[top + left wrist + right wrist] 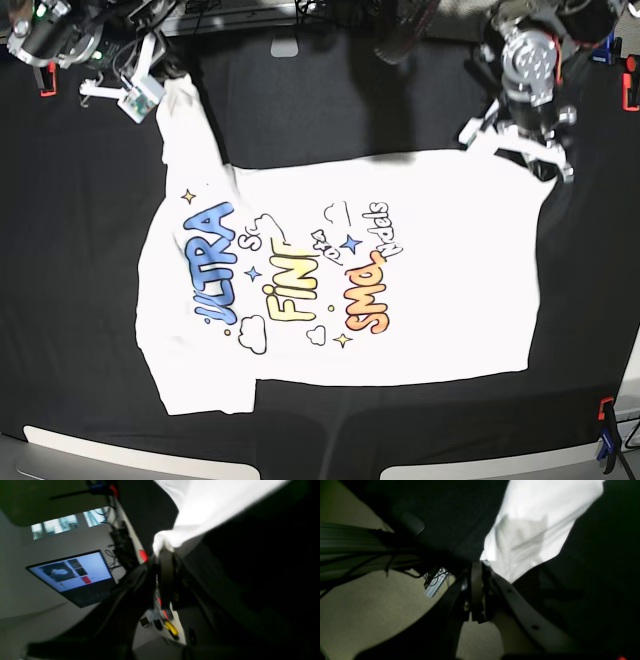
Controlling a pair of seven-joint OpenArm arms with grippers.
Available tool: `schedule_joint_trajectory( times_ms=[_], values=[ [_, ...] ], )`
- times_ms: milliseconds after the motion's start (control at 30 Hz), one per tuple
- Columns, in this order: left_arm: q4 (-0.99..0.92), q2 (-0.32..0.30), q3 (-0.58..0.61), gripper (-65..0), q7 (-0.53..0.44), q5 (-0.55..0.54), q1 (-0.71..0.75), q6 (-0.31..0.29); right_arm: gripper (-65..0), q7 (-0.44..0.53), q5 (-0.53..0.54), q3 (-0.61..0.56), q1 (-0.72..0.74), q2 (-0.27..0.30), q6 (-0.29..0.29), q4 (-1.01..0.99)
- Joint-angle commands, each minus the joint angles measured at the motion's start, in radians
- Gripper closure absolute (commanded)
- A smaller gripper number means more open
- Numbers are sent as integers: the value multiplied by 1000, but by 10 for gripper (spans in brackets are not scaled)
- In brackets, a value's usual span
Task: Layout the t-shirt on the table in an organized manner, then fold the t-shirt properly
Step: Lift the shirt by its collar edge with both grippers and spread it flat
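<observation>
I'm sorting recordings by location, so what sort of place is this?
Probably a robotics lab or workshop: a computer screen stands beyond the table, cables hang near it, and robot grippers pinch a printed T-shirt.

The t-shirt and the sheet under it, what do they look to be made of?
The t-shirt looks like soft, matte knit, perhaps cotton: it bunches into creases below the right gripper, and its colored lettering seems printed on. The black tablecloth seems a woven fabric with a dull finish, showing faint creases and little shine; the exact fiber is unclear.
</observation>
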Motion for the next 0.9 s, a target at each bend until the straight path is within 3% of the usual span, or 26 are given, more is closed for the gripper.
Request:
schedule_joint_trajectory(
  times_ms=[0,133,367,533,733,867],
  values=[
    [26,-14,-6,0,21,43,18,20,0,2,20,9,-23,11,6,26],
    [57,-24,-6,0,40,116,108,35,0,-74,111,9,-88,11,6,45],
    [130,-51,-21,0,58,187,235,47,0,-104,119,9,-208,11,6,68],
    [159,-78,-129,0,63,227,291,83,0,-131,172,9,-248,12,6,111],
    [161,-110,-284,0,77,225,334,91,0,-341,220,13,-248,20,6,181],
    [161,-109,-306,0,76,196,347,107,0,-341,212,68,-247,60,6,181]
  ],
)
